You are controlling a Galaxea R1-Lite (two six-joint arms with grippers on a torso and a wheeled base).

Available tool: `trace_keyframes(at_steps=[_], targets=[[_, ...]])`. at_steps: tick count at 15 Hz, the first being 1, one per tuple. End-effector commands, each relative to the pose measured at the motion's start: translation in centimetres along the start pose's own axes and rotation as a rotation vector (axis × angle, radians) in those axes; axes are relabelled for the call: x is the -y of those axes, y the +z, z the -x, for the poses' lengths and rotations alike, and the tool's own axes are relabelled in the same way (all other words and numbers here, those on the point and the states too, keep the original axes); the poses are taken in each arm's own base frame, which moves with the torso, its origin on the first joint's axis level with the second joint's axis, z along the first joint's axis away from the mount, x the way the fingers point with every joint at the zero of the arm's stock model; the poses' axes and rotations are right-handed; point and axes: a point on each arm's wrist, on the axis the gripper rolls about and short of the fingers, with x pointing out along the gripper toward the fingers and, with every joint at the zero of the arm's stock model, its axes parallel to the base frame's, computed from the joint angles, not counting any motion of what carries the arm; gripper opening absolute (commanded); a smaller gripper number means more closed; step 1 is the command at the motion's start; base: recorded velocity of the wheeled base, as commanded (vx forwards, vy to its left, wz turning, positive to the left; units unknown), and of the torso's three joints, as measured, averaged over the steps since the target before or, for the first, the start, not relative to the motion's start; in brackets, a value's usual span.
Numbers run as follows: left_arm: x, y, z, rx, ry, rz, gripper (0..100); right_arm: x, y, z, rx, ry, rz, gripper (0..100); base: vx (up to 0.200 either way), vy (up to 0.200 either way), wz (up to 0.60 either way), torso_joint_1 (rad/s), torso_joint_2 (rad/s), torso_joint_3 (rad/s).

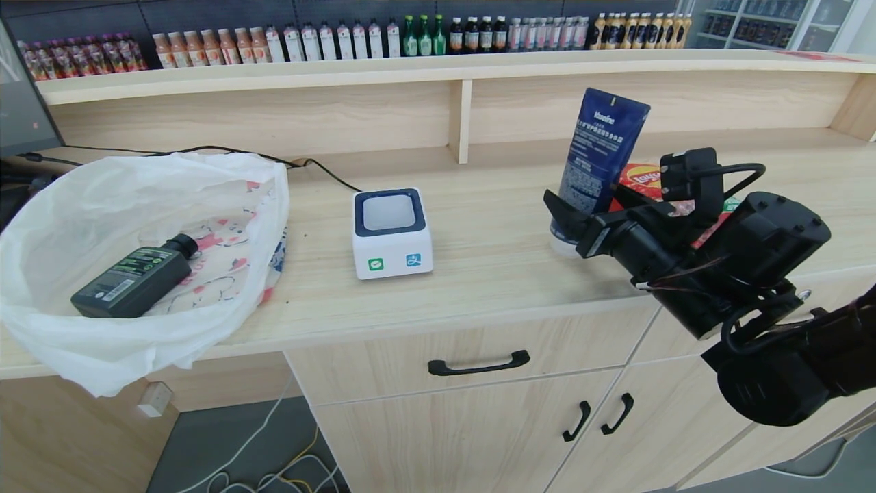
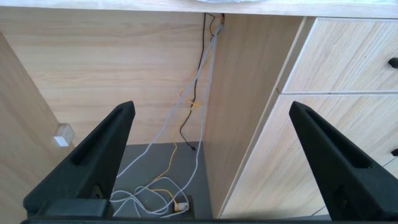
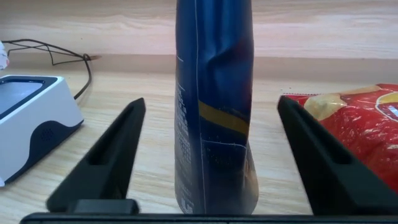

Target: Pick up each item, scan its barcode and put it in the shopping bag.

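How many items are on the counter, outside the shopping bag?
2: the blue tube stands upright between the right gripper's open fingers; the red snack bag lies beside it. The arm may hide more.

blue tube [image 1: 602, 150] upright | dark bottle [image 1: 130, 277] flat in white bag [image 1: 102, 181] | scanner [image 1: 391, 233] between

right claw [image 1: 569, 229] at the base of the blue tube [image 1: 602, 145] — dark bottle [image 1: 130, 281] lies in the bag [image 1: 102, 181].

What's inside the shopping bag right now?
One dark bottle lying on its side in the shopping bag. The near folds hide part of its floor.
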Motion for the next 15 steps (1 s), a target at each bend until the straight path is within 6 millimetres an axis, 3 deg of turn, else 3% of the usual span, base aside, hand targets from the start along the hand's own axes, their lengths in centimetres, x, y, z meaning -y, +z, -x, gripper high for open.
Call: trace_keyframes(at_steps=[1, 15], targets=[[0.0, 0.0, 0.0, 0.001, 0.000, 0.000, 100, 0.0, 0.3, 0.0, 0.010, -0.001, -0.003, 100, 0.000, 0.000, 0.00, 0.000, 0.00, 0.000], [0.0, 0.0, 0.0, 0.001, 0.000, 0.000, 100, 0.0, -1.7, -1.9, -0.005, 0.001, -0.014, 100, 0.000, 0.000, 0.00, 0.000, 0.00, 0.000]])
